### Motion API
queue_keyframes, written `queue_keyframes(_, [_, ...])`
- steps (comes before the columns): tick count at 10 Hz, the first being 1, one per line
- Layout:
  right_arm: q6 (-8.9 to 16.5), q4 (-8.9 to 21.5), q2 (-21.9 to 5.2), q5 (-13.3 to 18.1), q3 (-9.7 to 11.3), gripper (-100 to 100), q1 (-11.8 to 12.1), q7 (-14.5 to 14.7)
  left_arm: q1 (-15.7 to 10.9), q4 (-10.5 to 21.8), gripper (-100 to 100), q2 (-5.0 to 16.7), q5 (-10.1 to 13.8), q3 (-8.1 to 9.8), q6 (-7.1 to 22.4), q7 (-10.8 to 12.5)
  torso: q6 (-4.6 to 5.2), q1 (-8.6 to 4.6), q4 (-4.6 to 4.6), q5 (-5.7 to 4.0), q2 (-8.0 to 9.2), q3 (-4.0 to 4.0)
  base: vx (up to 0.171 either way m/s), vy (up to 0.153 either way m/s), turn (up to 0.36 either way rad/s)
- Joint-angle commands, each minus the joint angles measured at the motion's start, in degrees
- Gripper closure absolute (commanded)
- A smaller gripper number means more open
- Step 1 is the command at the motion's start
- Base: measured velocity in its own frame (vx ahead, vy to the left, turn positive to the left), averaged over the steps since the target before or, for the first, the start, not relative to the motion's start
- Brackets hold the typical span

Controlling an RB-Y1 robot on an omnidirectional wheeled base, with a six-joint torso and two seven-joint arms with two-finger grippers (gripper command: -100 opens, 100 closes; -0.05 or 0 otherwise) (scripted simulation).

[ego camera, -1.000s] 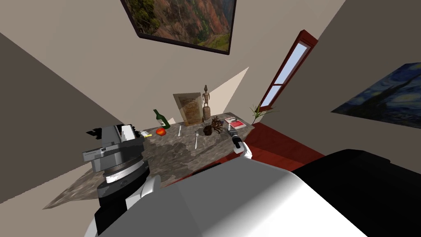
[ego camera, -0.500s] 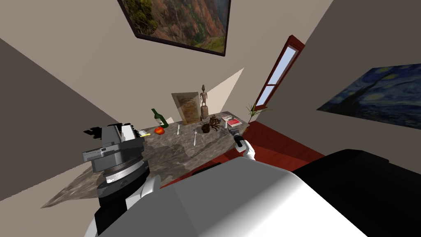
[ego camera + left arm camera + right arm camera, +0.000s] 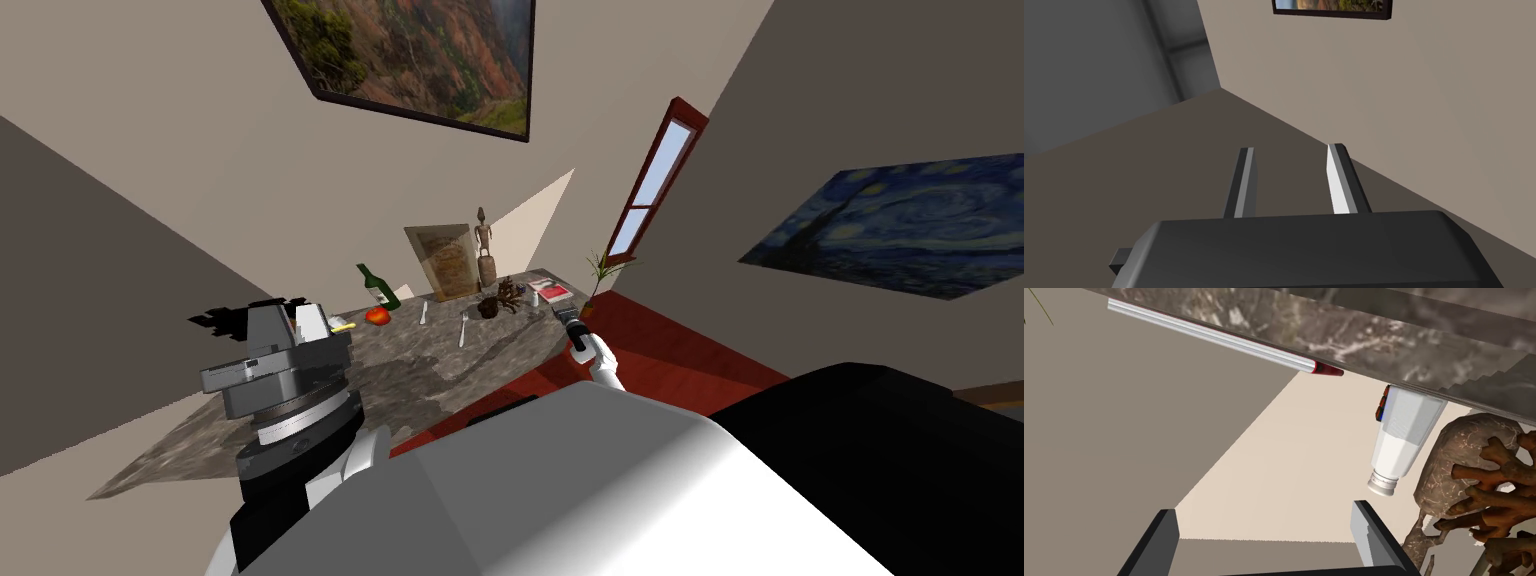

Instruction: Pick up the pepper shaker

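The pepper shaker (image 3: pixel 1405 433) is a white, faceted bottle with a ribbed silver cap. It stands at the counter's (image 3: pixel 400 370) far right end, between a red book (image 3: pixel 555 293) and a gnarled brown ornament (image 3: pixel 1474 478). The right gripper (image 3: pixel 1266 538) hangs near it, jaws spread wide. The left gripper (image 3: pixel 1291 177) has its jaws slightly apart, holding nothing.

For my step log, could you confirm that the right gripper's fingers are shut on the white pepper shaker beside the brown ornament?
Not quite: the right gripper has its fingers open, short of the white pepper shaker beside the brown ornament, as the right wrist view shows.
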Motion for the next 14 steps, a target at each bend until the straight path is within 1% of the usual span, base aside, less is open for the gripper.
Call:
queue_keyframes(1, [0.9, 0.5, 1.3, -0.8, -1.1, -100, -1.4, 0.5, 0.0, 0.0, 0, 0.0, 0.0, 0.0, 0.0, 0.0, 0.0, 0.0, 0.0, 0.0, 0.0, 0.0, 0.047, 0.093, 0.335])
queue_keyframes(3, [2.1, 1.2, 3.7, -2.0, -2.7, -100, -2.6, 1.0, 0.0, 0.0, 0, 0.0, 0.0, -0.01, 0.0, 0.0, 0.01, 0.54, -0.13, 0.13, -0.59, -0.34, 0.132, 0.099, 0.254])
queue_keyframes(4, [2.3, 1.3, 4.5, -2.2, -3.0, -100, -2.8, 1.1, 0.0, 0.0, 0, 0.0, 0.0, 0.0, 0.0, 0.0, 0.03, 0.42, -0.17, 0.11, -0.7, -0.41, 0.112, 0.023, 0.106])
queue_keyframes(5, [2.7, 1.5, 6.2, -2.6, -3.7, -100, -3.2, 1.3, 0.0, 0.0, 0, 0.0, 0.0, 0.0, 0.0, 0.0, 0.06, 0.25, -0.16, 0.08, -0.65, -0.39, 0.12, 0.005, 0.104])
queue_keyframes(7, [3.0, 1.6, 8.4, -2.8, -4.2, -100, -3.7, 1.4, 0.0, 0.0, 0, 0.0, 0.0, 0.01, 0.0, 0.0, 0.07, 0.02, -0.16, 0.03, -0.62, -0.38, 0.105, -0.048, 0.073])
queue_keyframes(8, [3.3, 1.1, 7.4, -2.9, -3.5, -100, -3.3, 1.2, 0.0, 0.0, 0, 0.0, 0.0, 0.01, 0.0, 0.0, 0.07, -0.08, -0.15, 0.0, -0.58, -0.35, 0.044, -0.028, 0.019])
queue_keyframes(9, [3.4, 1.0, 7.5, -2.9, -3.5, 0, -3.3, 1.1, 0.0, 0.0, 0, 0.0, 0.0, 0.01, 0.0, 0.0, 0.09, -0.01, -0.12, 0.01, -0.4, -0.26, 0.009, -0.005, -0.002])
queue_keyframes(10, [3.4, 1.0, 7.5, -2.9, -3.5, -100, -3.3, 1.1, 0.0, 0.0, 0, 0.0, 0.0, 0.01, 0.0, 0.0, 0.09, 0.06, -0.09, 0.03, -0.27, -0.18, 0.0, 0.0, 0.0])
queue_keyframes(11, [3.4, 1.0, 7.5, -2.9, -3.5, 100, -3.3, 1.1, 0.0, 0.0, 0, 0.0, 0.0, 0.01, 0.0, 0.0, 0.09, 0.09, -0.07, 0.04, -0.21, -0.14, 0.0, 0.0, 0.0])
queue_keyframes(14, [3.4, 1.0, 7.5, -2.9, -3.5, 100, -3.3, 1.1, 0.0, 0.0, 0, 0.0, 0.0, 0.01, 0.0, 0.0, 0.08, 0.07, -0.07, 0.03, -0.2, -0.14, 0.0, 0.0, 0.0])
